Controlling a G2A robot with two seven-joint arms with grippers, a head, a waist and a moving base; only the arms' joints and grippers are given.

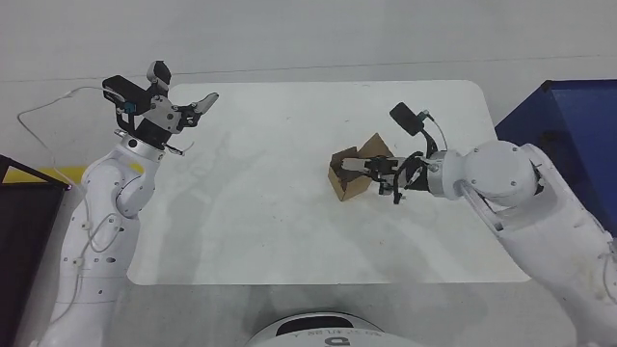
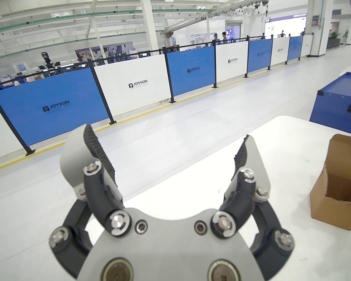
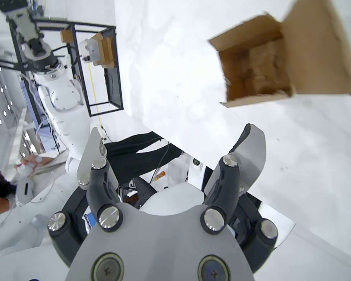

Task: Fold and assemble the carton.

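Note:
A small brown carton (image 1: 349, 179) stands on the white table (image 1: 280, 222), right of centre, its top open and one flap (image 1: 375, 145) raised. In the right wrist view the carton (image 3: 257, 71) shows a hollow inside with folded bottom flaps. My right gripper (image 1: 355, 166) is open at the carton's open top; in its own view the right gripper (image 3: 172, 138) holds nothing and the fingers stand apart from the cardboard. My left gripper (image 1: 183, 90) is open at the table's far left corner, raised and far from the carton (image 2: 336, 185). The left gripper (image 2: 166, 144) is empty.
A blue bin (image 1: 569, 135) stands off the table's right side, also seen as the blue bin (image 2: 336, 100) beyond the carton. A black frame rack (image 3: 99, 68) sits on the floor past the table's left edge. Bare tabletop lies between the two arms.

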